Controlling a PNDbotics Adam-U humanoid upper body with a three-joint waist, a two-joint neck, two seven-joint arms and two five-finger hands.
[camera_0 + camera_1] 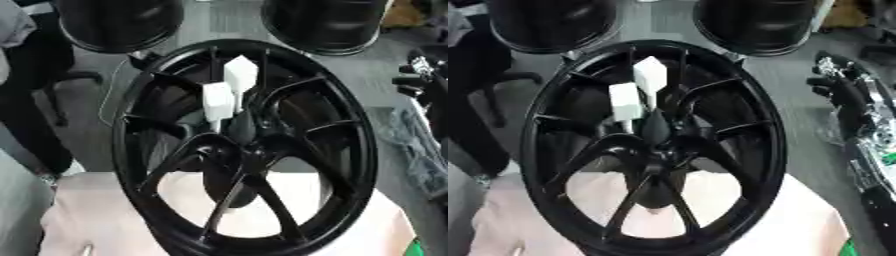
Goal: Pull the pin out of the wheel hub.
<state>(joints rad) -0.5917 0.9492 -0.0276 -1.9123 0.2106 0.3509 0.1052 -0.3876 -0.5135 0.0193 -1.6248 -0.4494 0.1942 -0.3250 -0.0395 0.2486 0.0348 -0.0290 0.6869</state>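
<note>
Wheel hub (249, 150): black multi-spoke rim, lying face up on the bench, seen from above at a slant; fills most of both views.
Bench (87, 210): pale, pinkish-white surface, seen beneath the rim and through the gaps between the lower spokes.
Background tyres (544, 22): two dark round shapes behind the rim's top edge, one to each side, on a grey floor.
Right arm: black and silver structure along the right border of the right eye view, well apart from the rim.
Right robot hand (842, 90): dark fingers near the upper right edge, apart from the rim and the pins, with nothing in them that can be seen; whether they are spread or curled cannot be told.
Left robot hand: shows in neither view.
Pins: two white block-headed pieces seated in the upper centre of the rim, just above the hub centre.
Upper pin (240, 73): higher and to the right, tilted.
Lower pin (218, 100): lower left, just beside the first; a thin pale stem runs down from its head toward the centre.
</note>
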